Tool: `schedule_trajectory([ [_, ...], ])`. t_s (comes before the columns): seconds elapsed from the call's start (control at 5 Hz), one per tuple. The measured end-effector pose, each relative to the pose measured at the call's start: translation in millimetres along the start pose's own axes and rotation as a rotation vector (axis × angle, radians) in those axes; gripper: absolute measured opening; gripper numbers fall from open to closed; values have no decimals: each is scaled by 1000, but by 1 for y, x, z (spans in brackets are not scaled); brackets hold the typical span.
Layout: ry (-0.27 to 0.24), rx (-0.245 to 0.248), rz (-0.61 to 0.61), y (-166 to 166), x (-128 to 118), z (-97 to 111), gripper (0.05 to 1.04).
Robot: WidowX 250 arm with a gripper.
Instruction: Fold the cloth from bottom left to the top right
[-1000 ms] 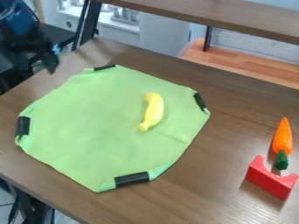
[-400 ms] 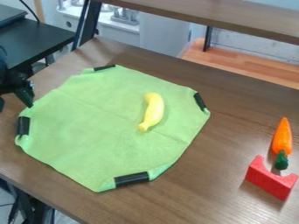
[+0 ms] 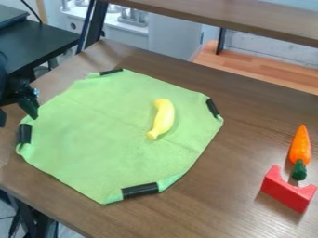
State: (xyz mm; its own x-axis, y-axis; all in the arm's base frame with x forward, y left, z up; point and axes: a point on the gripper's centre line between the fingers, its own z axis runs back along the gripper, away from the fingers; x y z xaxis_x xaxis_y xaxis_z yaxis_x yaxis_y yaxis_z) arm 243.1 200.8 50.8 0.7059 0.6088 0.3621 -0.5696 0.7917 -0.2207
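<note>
Nearest the camera, the cloth (image 3: 102,151) shows its near band (image 3: 140,190), black across a tucked corner, with the red block (image 3: 288,188) out on the table (image 3: 217,204) to the right and the carrot (image 3: 301,146) just beyond, its green top at the notch. Further up the left side, here's the spot that matters: the left band (image 3: 23,134), on the cloth's left corner, and right above it in the view, the gripper (image 3: 16,121), fingers spread, nothing between them!

So the corner lies just toward the camera from those tips, very close; whether they touch it, I can't tell. The band runs roughly up and down the view, while the cloth, flat and about as broad as deep, has no clear long axis. One arm in play, and it's at the correct side, if that left corner is the one meant. The call: a small shift toward the camera, down onto the tucked edge, then a pinch. Miss it, and the tips could close on air or just shove the edge along.

Deeper in, the banana (image 3: 162,118) sits on the cloth, right of centre, likely in the fold's path. Beyond it, the right band (image 3: 212,107), the probable target; farthest, the far band (image 3: 111,72). Nothing folded over yet.
</note>
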Motion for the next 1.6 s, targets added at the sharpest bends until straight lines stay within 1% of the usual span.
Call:
schedule_trajectory([
  [0.2, 14, 56, 0, 0, -7, -5, 999],
  [0.4, -13, 121, 11, 10, -3, -8, 999],
  [0.6, -5, 137, 19, 15, -5, -15, 999],
  [0.8, 1, 165, 31, 20, -7, -20, 964],
  [1.0, 2, 198, 25, 18, -6, -21, 699],
  [1.2, 6, 216, 36, 20, -7, -21, 391],
  [1.4, 24, 227, 47, 21, -10, -25, 158],
  [1.6, 34, 237, 56, 21, -6, -28, 56],
])
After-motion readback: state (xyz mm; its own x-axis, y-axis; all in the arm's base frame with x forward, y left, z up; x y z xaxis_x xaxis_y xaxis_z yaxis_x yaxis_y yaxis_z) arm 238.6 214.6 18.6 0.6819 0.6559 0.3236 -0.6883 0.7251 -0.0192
